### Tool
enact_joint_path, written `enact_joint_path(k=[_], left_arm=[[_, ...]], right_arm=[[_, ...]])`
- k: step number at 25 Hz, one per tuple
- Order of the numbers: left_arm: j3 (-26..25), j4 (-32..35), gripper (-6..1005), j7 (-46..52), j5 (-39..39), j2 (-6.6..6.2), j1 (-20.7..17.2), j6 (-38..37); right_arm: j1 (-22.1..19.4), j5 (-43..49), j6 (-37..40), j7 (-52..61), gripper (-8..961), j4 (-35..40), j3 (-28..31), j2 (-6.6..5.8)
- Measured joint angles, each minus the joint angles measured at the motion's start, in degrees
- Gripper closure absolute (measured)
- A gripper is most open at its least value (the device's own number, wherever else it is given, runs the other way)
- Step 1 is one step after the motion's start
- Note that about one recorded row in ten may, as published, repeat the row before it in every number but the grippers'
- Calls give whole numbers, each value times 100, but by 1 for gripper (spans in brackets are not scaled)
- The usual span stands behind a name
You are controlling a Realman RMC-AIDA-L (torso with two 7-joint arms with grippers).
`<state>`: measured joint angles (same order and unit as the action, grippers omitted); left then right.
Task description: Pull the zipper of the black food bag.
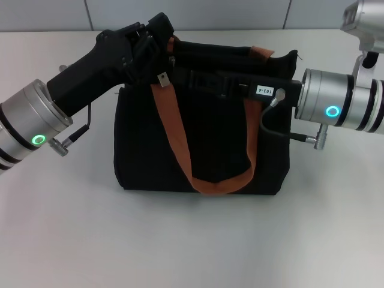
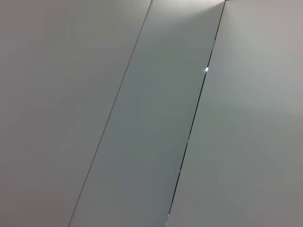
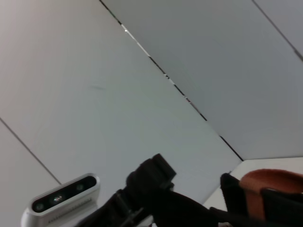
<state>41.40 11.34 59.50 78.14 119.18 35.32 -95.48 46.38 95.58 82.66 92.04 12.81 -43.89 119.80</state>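
The black food bag (image 1: pixel 210 144) stands upright in the middle of the white table in the head view, with one rust-orange handle loop (image 1: pixel 180 150) draped over its front. My left gripper (image 1: pixel 157 33) is at the bag's top rear left corner, against the fabric. My right gripper (image 1: pixel 201 79) reaches in from the right and lies along the bag's top edge. A small squarish pale tag (image 1: pixel 162 80) hangs at the top left of the bag. The zipper pull is hidden among the black gripper bodies and fabric. The right wrist view shows an orange handle (image 3: pixel 270 189) and the left gripper (image 3: pixel 151 182).
The white table (image 1: pixel 192 240) spreads around the bag. Cables hang from both wrists (image 1: pixel 78 135) (image 1: pixel 282 133). Grey wall panels fill the left wrist view (image 2: pixel 151 113) and the background of the right wrist view. The left arm's wrist camera (image 3: pixel 61 198) shows in the right wrist view.
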Motion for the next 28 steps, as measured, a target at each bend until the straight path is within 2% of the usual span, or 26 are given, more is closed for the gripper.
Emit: enact_joint_path(k=[26, 28], left_arm=[[0, -105, 975, 2, -1, 0, 150, 52], [-1, -105, 975, 1, -1, 0, 151, 69]], right_arm=[[90, -128, -112, -102, 682, 128, -234, 0], [103, -128, -115, -87, 627, 129, -239, 0]])
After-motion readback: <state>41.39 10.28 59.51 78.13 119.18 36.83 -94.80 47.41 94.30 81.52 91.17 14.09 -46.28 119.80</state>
